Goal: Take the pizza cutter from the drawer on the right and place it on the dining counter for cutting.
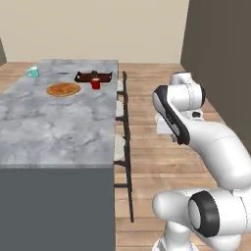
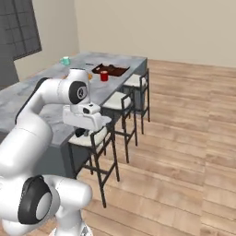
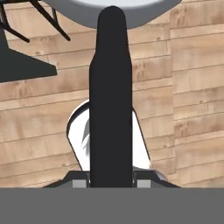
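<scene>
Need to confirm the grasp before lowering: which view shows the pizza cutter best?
Hand view: the pizza cutter stands between the gripper fingers, dark handle and pale wheel plain. In both base views, the hand and arm cover it.

Pale beige walls [image 1: 98, 29] enclose a room with a wood plank floor [image 2: 184, 138]. Black-framed stools [image 2: 120, 102] with pale seats line the island's side. A dark-paned window [image 2: 18, 27] sits at left; a tall dark cabinet [image 1: 220, 39] stands right.
</scene>
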